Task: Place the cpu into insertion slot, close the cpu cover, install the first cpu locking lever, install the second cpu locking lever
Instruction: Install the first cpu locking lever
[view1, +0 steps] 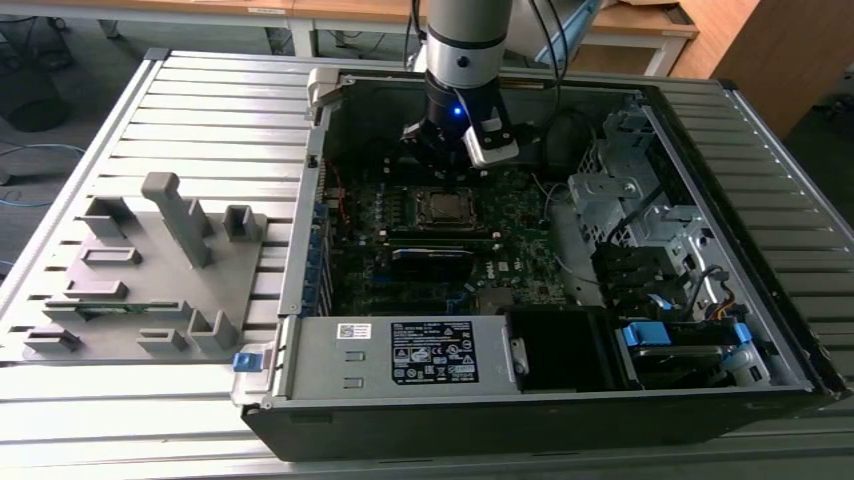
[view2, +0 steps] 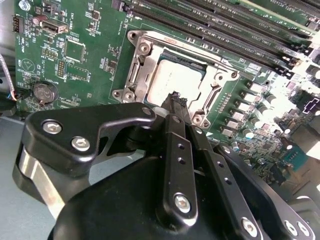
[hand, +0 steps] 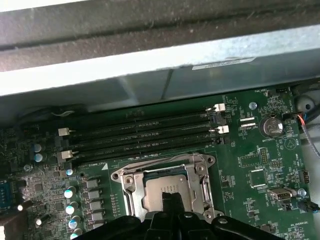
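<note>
1. Closest to our second wrist camera, the black claw (view2: 175, 100) has its fingers pressed together with nothing between them, tips hovering just over the socket area.
2. We see the open computer case (view1: 747, 230) lying on a slatted counter (view1: 200, 110), with our arm reaching down into it; in the exterior view the claw (view1: 447, 165) hangs just above the socket.
3. On the green motherboard (view2: 75, 60), the long memory slots (hand: 145, 132) run just beside the socket.
4. We judge the cpu cover (view2: 145, 65) to be down around the chip, its silver frame ringing the insertion slot (hand: 127, 187).
5. The cpu (view2: 172, 80) sits flat inside that slot, its dull silver top showing through the cut-out; it appears in both wrist views (hand: 160, 187).
6. We cannot make out either locking lever clearly, so we cannot say whether they are latched.
7. Risk, as we judge it: pressing down off-centre could skew the cover or strike the chip, and a sideways slip of the tips could scrape nearby capacitors (hand: 72, 192).
</note>
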